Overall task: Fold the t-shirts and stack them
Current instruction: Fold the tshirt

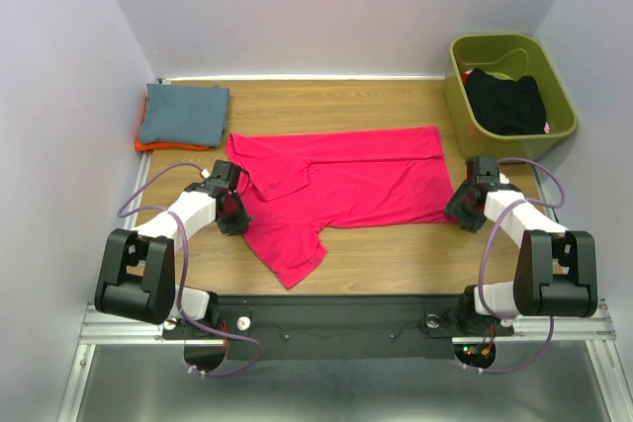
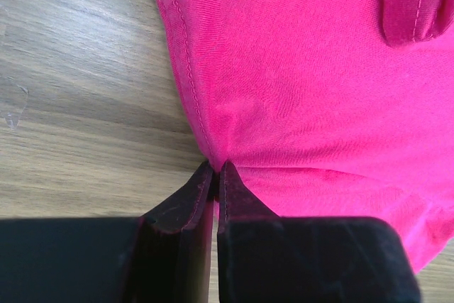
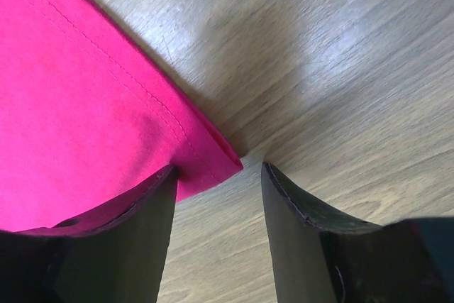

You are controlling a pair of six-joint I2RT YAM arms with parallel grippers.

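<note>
Magenta t-shirt (image 1: 346, 185) spread flat left of the olive bin (image 1: 458, 106); left gripper (image 2: 216, 168) clamped tight on its edge; right gripper (image 3: 218, 173) with fingers apart, astride its front right corner; blue-grey shirt (image 1: 183, 114) folded atop orange shirt (image 1: 148, 145), far left of the bin; black garment (image 1: 506, 101) inside the bin.

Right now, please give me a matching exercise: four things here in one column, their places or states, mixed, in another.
1. bright pink cloth t-shirt
2. folded slate blue-grey shirt
3. black garment
4. right gripper

A. inside the olive-green plastic bin
B. open, at a hem corner
C. spread out on the wooden table
D. far left corner

Pairs: 1-C, 2-D, 3-A, 4-B
</note>
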